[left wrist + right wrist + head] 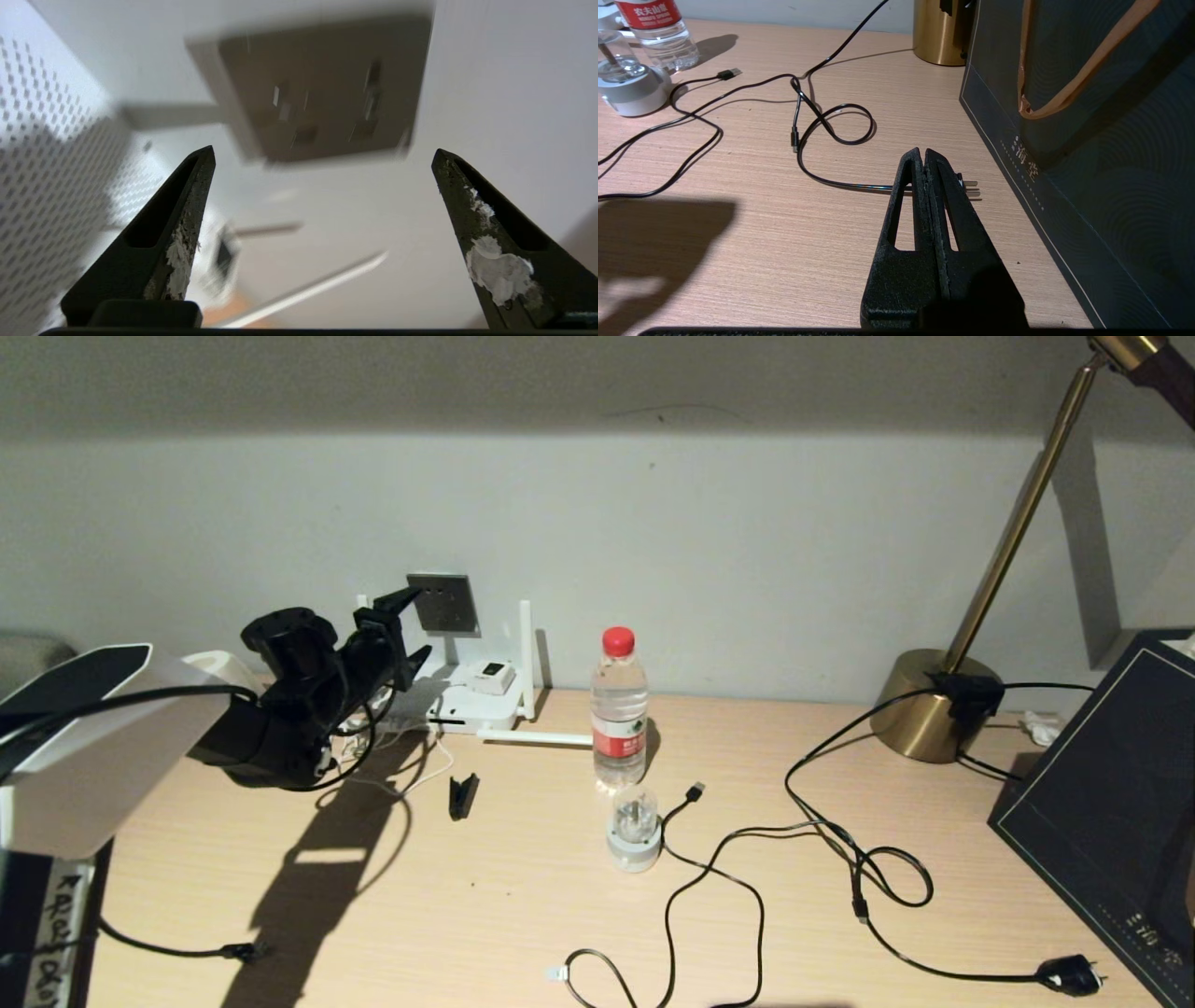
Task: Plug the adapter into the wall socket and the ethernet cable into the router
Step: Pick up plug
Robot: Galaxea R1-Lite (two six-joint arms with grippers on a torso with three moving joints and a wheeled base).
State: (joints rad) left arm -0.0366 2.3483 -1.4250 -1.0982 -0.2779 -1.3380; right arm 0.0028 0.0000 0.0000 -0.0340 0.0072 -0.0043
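The grey wall socket (444,602) (322,88) is on the wall at the back left. Just left of it, my left gripper (411,627) (322,154) hangs open with nothing between its fingers. Under the socket lies the white router (476,707) with its stick antennas (527,653). The white adapter (491,678) rests on top of it and shows blurred in the left wrist view (223,257). The ethernet cable (668,933) winds across the front of the desk, its clear-tipped plug (557,974) near the front edge. My right gripper (923,151) is shut and empty, low over the desk at the right.
A water bottle (618,709) and a round white-and-clear plug piece (635,833) stand mid-desk. A USB cable end (695,791), a black mains plug (1069,975) (971,187), a small black piece (464,796), a brass lamp base (924,714) and a dark bag (1111,803) (1087,140) are around.
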